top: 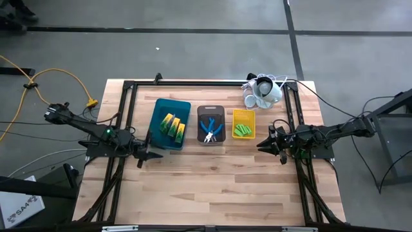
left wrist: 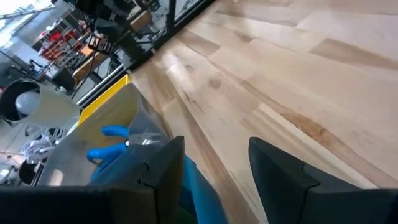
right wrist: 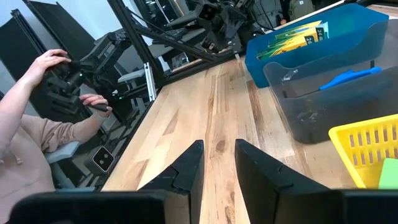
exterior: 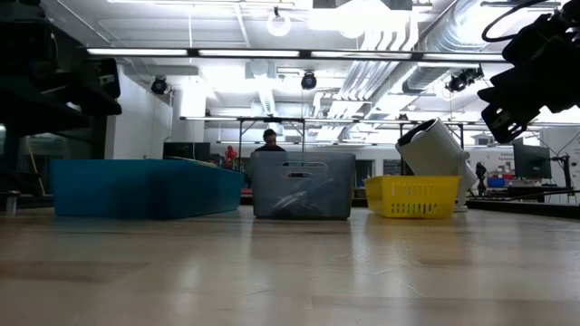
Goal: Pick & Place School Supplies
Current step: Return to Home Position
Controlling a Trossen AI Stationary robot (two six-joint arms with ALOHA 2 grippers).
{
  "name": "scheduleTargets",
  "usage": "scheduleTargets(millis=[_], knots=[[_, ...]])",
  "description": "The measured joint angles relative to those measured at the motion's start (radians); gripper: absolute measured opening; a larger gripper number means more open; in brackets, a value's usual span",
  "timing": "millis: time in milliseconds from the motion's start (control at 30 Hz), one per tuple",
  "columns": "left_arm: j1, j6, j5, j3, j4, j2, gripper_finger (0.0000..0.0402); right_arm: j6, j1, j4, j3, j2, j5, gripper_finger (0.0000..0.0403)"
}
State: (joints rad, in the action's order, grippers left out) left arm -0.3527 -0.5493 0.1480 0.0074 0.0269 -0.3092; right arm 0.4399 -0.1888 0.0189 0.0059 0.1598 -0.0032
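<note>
Sorting looks complete | printed boxes (top: pixel 172 127) in teal tray (top: pixel 161 107), pliers (top: pixel 210 129) in grey tray (top: pixel 210 109), green sticks (top: pixel 243 131) in yellow tray (top: pixel 243 113) | left gripper (top: pixel 149 154) and right gripper (top: pixel 265 143) parted, empty, over table (top: pixel 206 183) | only homing left

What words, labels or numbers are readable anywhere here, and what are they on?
Nothing can be quoted with certainty.
Boxes in the teal tray: yellow-and-green print, too small to read.
White sheet on the floor beside the table: dark letters, too blurred to read.
</note>
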Motion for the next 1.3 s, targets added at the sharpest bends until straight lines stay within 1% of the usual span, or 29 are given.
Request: scheduleTargets(millis=[1300], knots=[[-0.001,0.007,0.003,0.000,0.004,0.000,0.0173,0.000,0.000,0.000,0.000,0.000,0.000,0.0083]])
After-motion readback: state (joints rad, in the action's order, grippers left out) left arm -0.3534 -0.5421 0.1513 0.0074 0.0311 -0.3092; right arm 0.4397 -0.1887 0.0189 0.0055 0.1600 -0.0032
